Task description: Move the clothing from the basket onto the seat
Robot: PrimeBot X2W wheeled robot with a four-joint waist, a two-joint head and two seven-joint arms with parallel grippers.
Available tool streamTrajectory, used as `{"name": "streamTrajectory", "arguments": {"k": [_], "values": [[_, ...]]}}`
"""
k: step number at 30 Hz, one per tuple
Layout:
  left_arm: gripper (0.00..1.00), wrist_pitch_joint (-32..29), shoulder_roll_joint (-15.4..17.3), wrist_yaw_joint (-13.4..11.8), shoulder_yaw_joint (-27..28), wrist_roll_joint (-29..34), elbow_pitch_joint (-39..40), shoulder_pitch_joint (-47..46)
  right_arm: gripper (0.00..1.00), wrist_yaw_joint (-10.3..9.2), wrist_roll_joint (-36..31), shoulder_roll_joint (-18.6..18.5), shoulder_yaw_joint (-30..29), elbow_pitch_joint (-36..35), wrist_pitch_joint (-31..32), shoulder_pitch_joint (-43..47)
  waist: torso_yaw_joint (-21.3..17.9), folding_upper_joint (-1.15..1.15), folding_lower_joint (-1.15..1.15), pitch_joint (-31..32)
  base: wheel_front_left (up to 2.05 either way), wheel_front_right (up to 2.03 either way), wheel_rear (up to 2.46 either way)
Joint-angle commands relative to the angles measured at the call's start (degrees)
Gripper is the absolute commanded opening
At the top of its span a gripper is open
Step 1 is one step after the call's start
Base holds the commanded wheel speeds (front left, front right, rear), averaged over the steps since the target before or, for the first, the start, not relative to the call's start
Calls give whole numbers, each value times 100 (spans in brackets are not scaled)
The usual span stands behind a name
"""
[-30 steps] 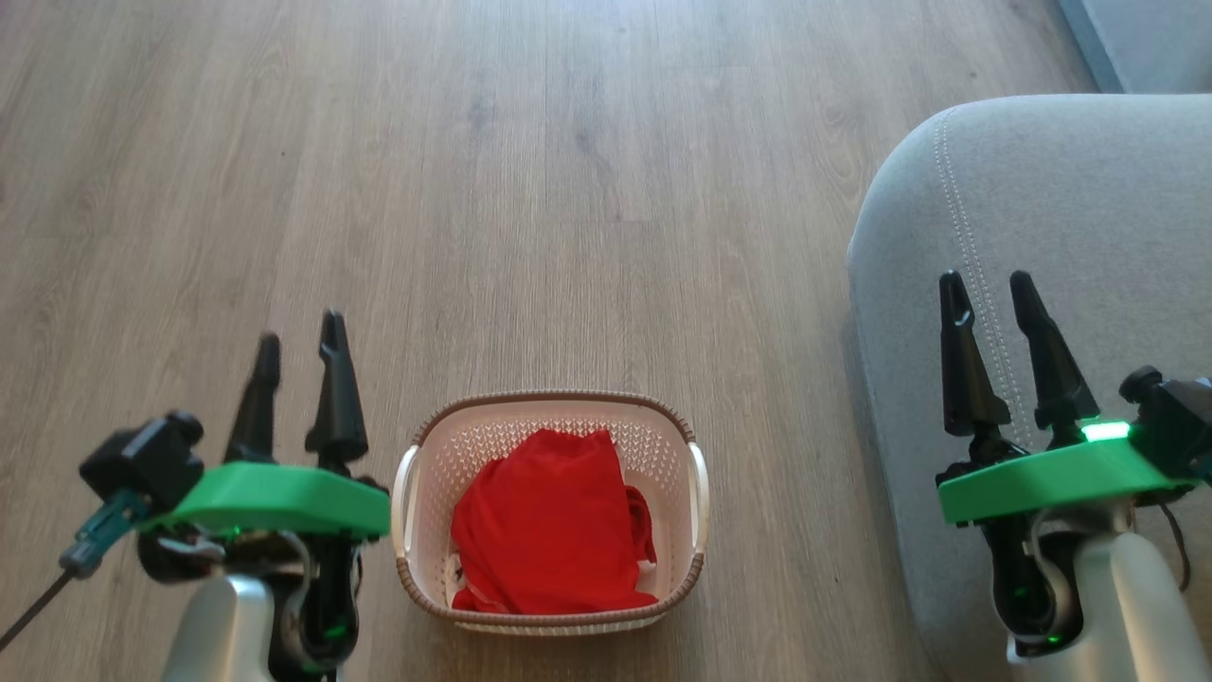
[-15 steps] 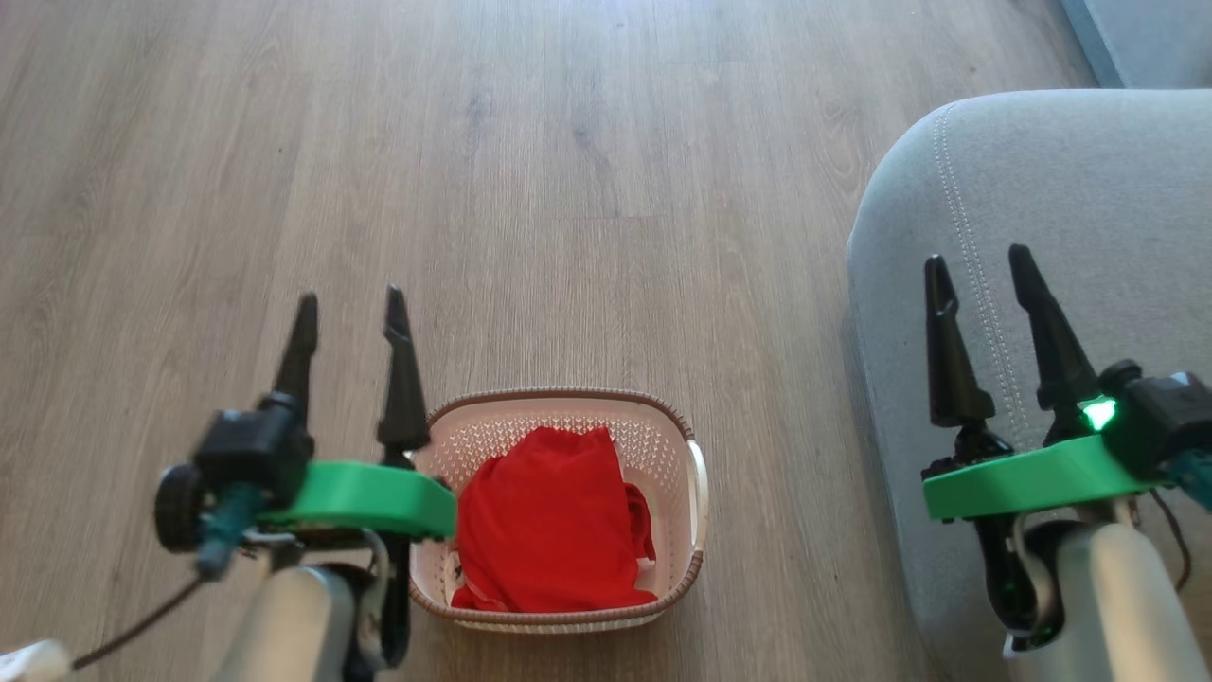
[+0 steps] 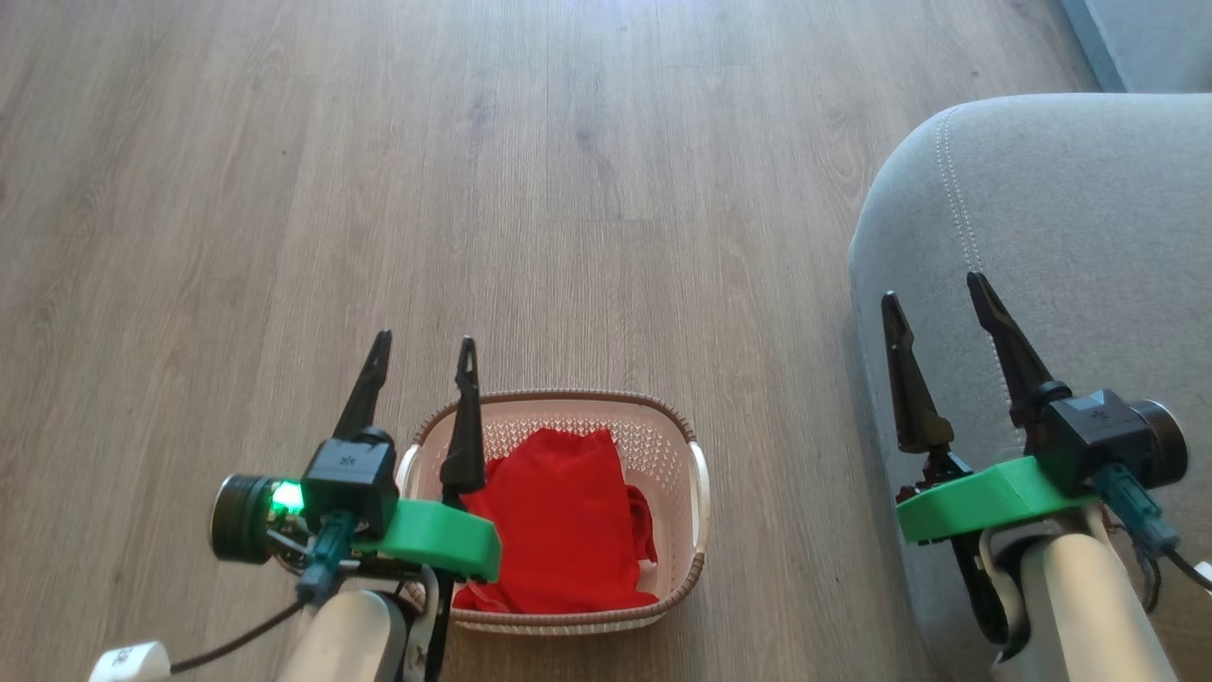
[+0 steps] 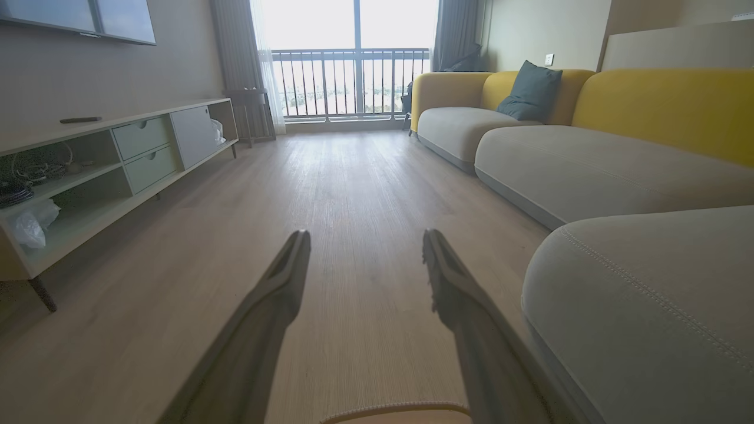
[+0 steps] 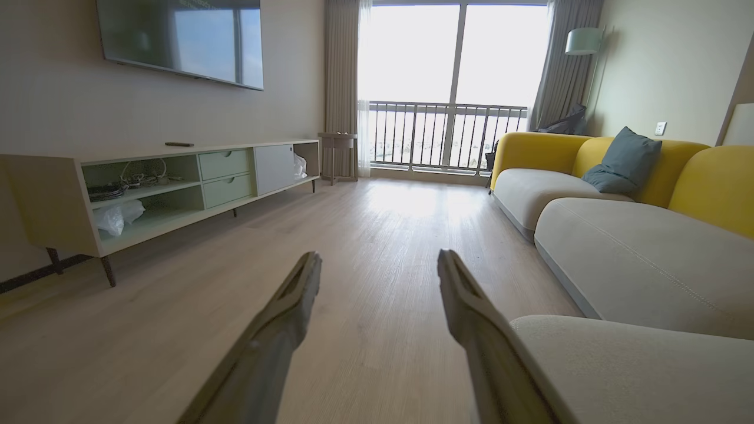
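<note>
Wide-apart jaws over pale wood floor (image 5: 377, 194), grey seat (image 5: 618, 365) at lower right, low cabinet (image 5: 177, 182) at left

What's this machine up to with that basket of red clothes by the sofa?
A two-armed robot is set to move the red clothing from the basket on the floor onto the grey seat at its right. Nothing is picked up yet: the clothing lies piled in the basket. The left gripper is open and empty, by the basket's left edge; the right gripper, also open and empty, is over the seat's edge.
</note>
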State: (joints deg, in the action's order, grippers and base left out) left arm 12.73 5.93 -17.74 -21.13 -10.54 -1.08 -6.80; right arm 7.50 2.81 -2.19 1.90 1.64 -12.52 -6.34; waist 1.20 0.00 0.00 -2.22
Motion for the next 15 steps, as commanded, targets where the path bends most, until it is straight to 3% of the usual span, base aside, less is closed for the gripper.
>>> {"name": "streamTrajectory", "arguments": {"k": [1,10,15], "values": [[100,73,24,40,115,177,184,-255,100,-1,-161,-64,95,-194,-94,-151,-1,0,0,0,0,0,0],[100,226,-126,315,314,738,204,-121,100,-1,-688,-68,79,-171,-247,-171,-17,0,0,6,0,0,0],[100,227,-218,561,481,696,96,-48,100,-1,-727,-68,74,-108,-248,-167,-16,0,0,21,0,0,0]]}}
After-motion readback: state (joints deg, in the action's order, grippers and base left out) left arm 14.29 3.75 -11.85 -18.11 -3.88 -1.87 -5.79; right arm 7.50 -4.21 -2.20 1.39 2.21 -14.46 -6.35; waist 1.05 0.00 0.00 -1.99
